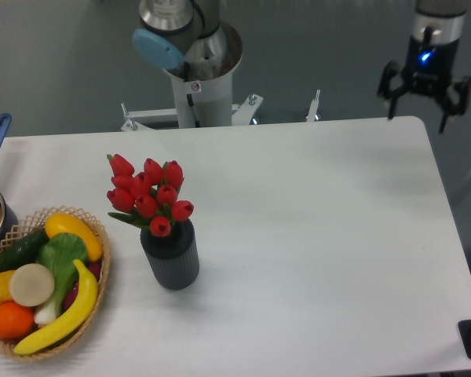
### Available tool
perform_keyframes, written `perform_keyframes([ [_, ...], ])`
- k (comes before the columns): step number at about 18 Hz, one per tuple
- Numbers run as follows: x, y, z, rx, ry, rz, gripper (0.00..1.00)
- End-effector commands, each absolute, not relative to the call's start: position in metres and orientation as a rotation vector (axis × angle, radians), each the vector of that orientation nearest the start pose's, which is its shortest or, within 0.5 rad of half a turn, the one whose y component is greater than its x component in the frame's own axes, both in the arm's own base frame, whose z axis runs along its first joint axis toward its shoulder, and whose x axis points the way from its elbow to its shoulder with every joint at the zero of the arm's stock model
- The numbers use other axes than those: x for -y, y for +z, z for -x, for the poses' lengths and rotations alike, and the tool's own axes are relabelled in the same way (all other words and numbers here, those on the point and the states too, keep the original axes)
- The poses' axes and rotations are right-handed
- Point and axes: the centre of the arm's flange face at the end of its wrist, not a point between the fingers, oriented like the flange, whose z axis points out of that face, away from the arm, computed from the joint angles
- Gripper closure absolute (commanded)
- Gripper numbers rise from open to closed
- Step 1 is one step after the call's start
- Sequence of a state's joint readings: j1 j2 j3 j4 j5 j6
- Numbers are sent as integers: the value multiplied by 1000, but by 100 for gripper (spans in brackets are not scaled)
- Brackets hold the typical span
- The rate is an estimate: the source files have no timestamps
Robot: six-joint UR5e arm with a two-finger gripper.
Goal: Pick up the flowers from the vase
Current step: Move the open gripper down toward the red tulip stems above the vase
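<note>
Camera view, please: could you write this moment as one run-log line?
phase: pre-approach | claw: open, empty, above table's far right corner | red tulip bunch: upright in ribbed dark grey vase | woven fruit basket: left of vase

vase [171, 261] hides the flowers' [147, 194] stems.

Lighting even, diffuse, moderately bright. White table [314, 236] shows no glare. Vase [171, 255] casts a faint, soft shadow toward the table's near edge. Image slightly soft overall, grainy; gripper [424, 98] beyond far right corner mildly blurred.
</note>
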State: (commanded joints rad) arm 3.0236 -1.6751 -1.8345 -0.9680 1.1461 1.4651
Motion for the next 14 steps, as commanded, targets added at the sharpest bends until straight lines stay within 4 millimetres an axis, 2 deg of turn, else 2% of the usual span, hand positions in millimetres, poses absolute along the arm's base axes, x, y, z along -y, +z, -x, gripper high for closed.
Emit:
perform_keyframes([
  [3,-262,365,480,-120,173,2604,0],
  [7,-276,356,456,-156,113,2420,0],
  [10,-302,351,436,-245,57,2309,0],
  [12,-308,348,429,-272,27,2217,0],
  [14,-318,338,412,-337,2,2140,0],
])
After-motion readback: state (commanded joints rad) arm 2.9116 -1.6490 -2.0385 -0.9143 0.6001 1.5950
